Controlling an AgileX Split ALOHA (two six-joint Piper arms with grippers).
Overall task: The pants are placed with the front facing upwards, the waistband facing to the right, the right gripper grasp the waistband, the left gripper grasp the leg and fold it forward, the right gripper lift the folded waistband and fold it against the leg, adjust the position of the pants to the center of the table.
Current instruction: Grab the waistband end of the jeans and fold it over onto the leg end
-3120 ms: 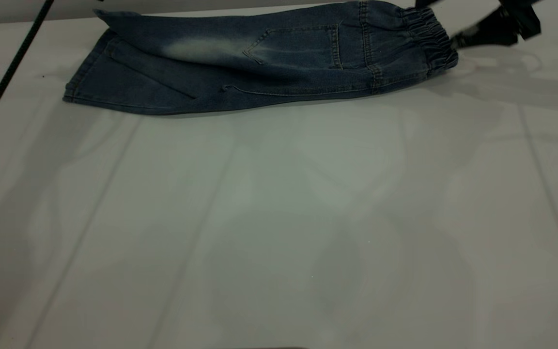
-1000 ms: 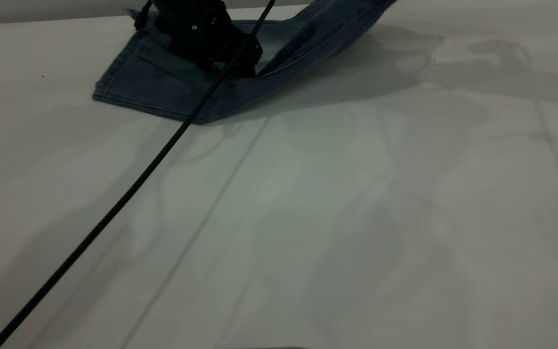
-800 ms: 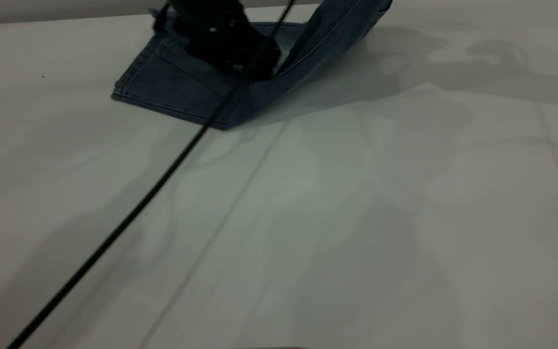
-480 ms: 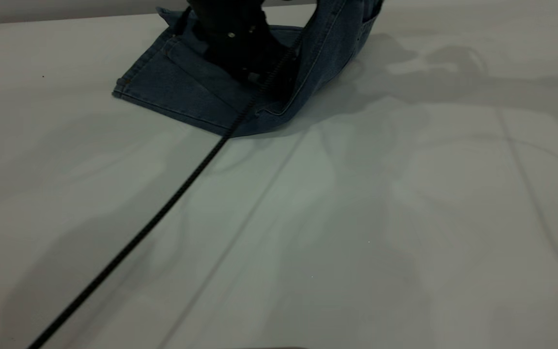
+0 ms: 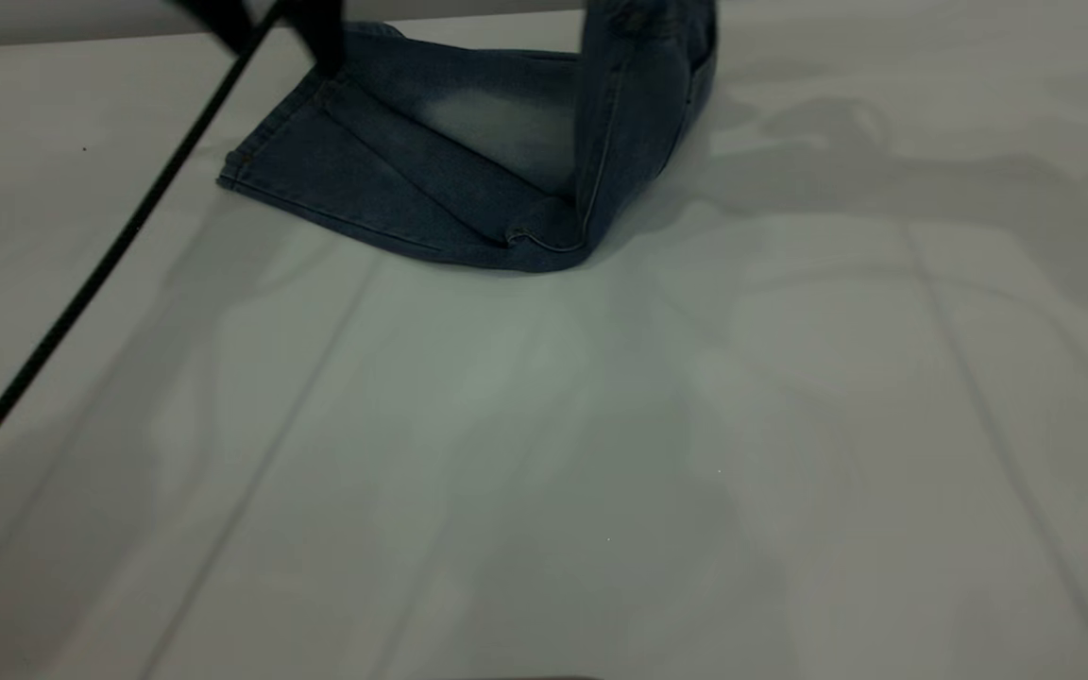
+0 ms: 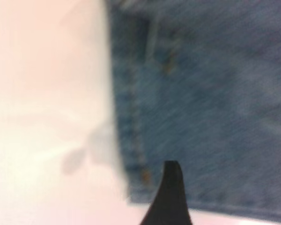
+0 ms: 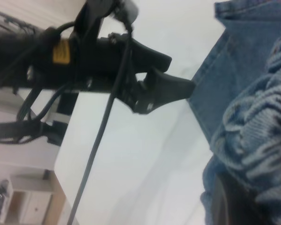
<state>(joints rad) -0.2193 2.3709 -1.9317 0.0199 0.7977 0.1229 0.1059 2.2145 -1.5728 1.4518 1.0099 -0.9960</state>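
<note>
The blue denim pants lie at the far side of the table. The folded legs rest flat, hems to the left. The upper half stands nearly upright, rising past the picture's top edge. My right gripper is shut on the ruched waistband, which bunches over its dark finger; it is out of the exterior view. My left gripper hovers open just above the far hem corner, nothing between its fingers; one fingertip shows over the denim.
The left arm's black cable slants across the table's left side down to the near-left edge. The table's far edge runs right behind the pants. Bare tabletop stretches in front and to the right.
My left gripper has drawn back from over the legs to the left hem. The raised waistband half has swung further left and now stands nearly vertical.
</note>
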